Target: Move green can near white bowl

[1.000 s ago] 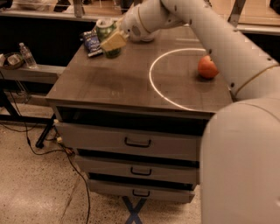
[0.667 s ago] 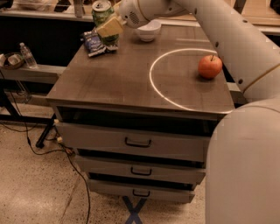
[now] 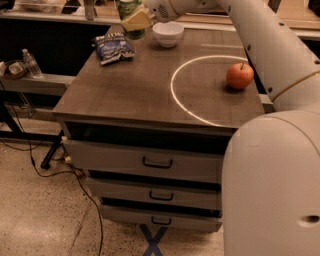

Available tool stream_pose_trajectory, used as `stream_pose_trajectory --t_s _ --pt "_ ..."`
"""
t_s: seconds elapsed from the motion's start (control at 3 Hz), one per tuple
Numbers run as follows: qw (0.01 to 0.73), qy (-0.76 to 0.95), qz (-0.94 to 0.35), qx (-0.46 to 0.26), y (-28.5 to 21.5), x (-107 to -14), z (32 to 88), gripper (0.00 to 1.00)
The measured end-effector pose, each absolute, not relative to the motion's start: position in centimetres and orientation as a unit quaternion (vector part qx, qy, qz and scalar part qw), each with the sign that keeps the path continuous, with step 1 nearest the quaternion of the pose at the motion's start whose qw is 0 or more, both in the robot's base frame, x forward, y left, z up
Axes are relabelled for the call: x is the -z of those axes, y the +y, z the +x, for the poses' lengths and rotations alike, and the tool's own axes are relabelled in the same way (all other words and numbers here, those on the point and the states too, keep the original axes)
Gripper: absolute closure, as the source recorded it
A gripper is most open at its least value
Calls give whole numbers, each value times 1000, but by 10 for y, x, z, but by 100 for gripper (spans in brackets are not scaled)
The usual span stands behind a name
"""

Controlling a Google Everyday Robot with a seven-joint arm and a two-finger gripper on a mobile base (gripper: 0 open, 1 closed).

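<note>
The green can [image 3: 128, 11] is at the top of the camera view, held off the table in my gripper [image 3: 135, 21], whose yellowish fingers are shut on its lower part. The can's top is cut off by the frame edge. The white bowl [image 3: 168, 34] sits upright at the table's far edge, just right of the can and gripper, a small gap apart. My white arm reaches in from the right over the table's far side.
A dark blue snack bag [image 3: 114, 48] lies left of the bowl. A red apple [image 3: 240, 76] sits at the right, inside a white circle [image 3: 176, 95] marked on the brown table [image 3: 125, 95]. Drawers are below; a water bottle [image 3: 30, 63] stands on a left shelf.
My gripper has lifted the green can off the table and carried it up and slightly right, clear of the snack bag. The bowl, hidden behind the arm before, now shows.
</note>
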State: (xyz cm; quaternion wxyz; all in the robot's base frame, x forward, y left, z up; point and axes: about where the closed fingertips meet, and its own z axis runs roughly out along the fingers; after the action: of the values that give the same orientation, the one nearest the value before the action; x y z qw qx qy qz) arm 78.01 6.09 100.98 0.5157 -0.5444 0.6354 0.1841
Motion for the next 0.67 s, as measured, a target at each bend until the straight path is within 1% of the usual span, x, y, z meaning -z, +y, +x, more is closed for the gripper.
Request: stream_pose_trajectory --t_s 0.67 --pt "558 660 -492 -102 -22 -1029 844 100"
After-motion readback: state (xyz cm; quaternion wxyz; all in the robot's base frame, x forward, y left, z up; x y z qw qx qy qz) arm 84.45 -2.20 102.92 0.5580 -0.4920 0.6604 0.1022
